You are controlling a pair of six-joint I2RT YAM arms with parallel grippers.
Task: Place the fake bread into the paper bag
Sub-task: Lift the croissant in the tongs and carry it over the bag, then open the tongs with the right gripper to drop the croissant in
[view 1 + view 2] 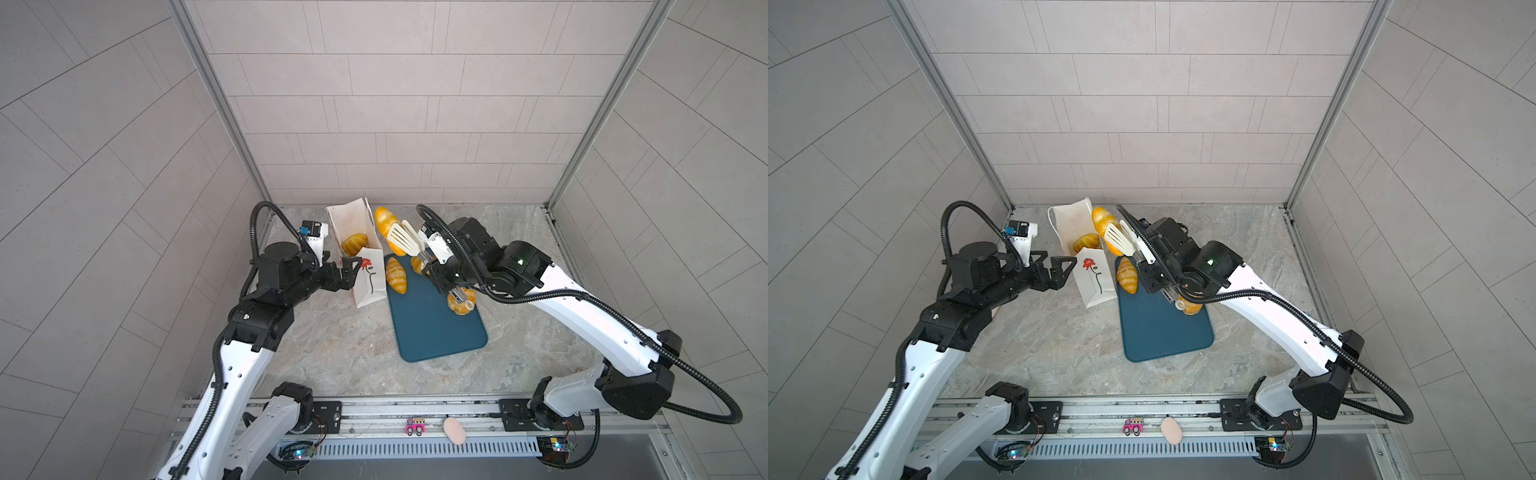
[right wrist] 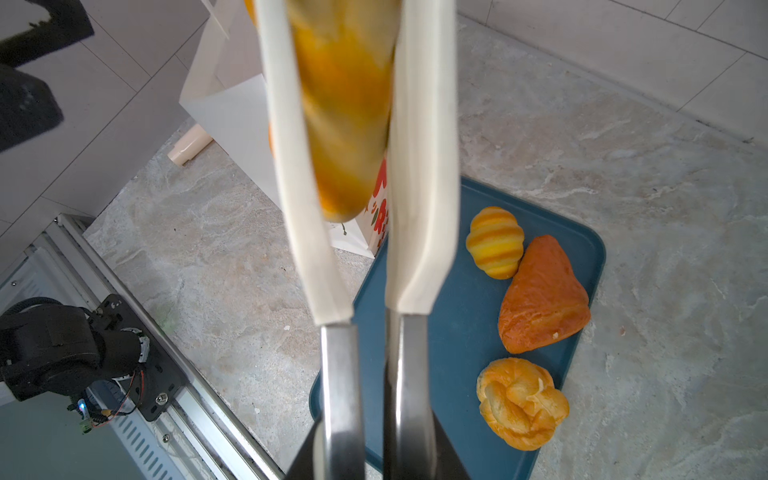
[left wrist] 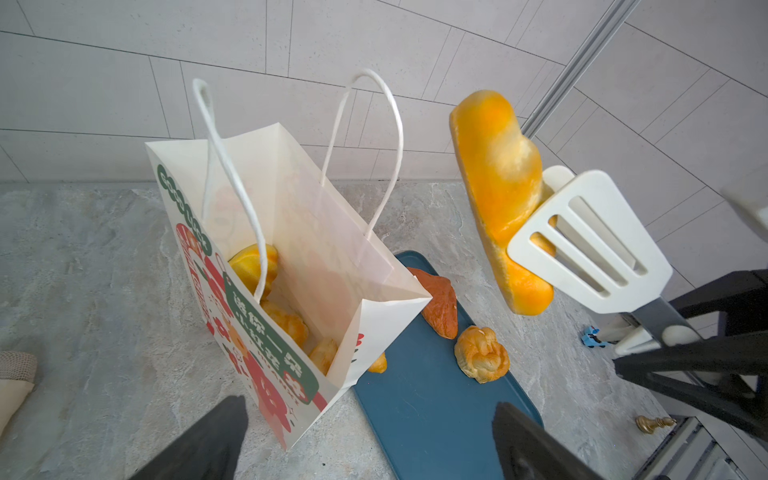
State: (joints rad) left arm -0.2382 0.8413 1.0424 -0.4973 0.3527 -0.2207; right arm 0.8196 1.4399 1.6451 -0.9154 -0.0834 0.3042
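Right gripper (image 2: 376,461): closed on the metal handles of the tongs (image 3: 590,245), whose white blades pinch a long yellow loaf (image 3: 498,187), raised in the air beside the bag's mouth.

Left gripper (image 1: 350,273): jaws spread wide, holding nothing, at the bag's side; contact cannot be determined.

Paper bag (image 3: 291,199): upright, mouth open, at least three golden pastries (image 3: 253,266) inside.

Blue tray (image 2: 457,291): just beside the bag, carrying a striped croissant (image 2: 494,243), an orange-brown loaf (image 2: 542,295) and a braided roll (image 2: 521,403).
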